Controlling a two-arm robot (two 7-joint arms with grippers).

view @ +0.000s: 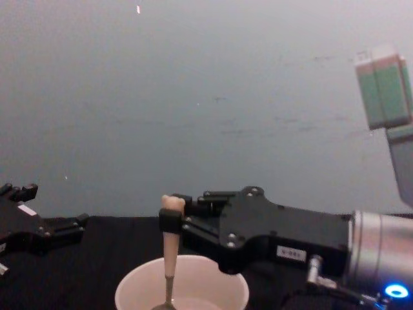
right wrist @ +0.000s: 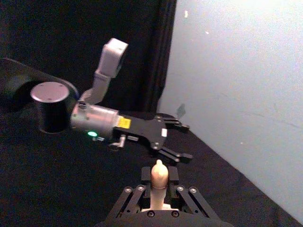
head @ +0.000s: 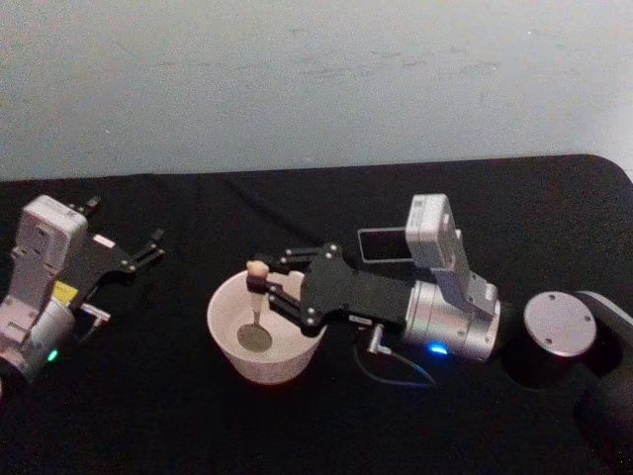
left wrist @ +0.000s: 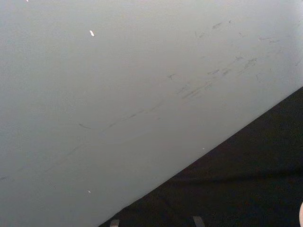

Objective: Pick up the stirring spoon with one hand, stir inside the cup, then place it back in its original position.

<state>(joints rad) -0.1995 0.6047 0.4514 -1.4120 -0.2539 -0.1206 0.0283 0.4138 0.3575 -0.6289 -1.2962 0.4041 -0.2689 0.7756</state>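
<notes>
Head view: the black two-fingered right gripper (head: 259, 282) is clamped on the slim beige bear-topped stirring spoon (head: 256, 309), metal bowl down inside the wide cream-white cup (head: 220, 307); the left gripper (head: 125, 226) sits well left, fingers apart. Chest view: the spoon stands upright, so small slow circles clear of the rim look safest

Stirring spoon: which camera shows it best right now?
Head view: the stirring spoon shows whole, bear top to metal bowl, standing in the cup, held by the right gripper. Chest view gives the handle side-on, the bowl barely in frame. Right wrist view gives its top between the fingers. Left gripper sits parked left.
</notes>
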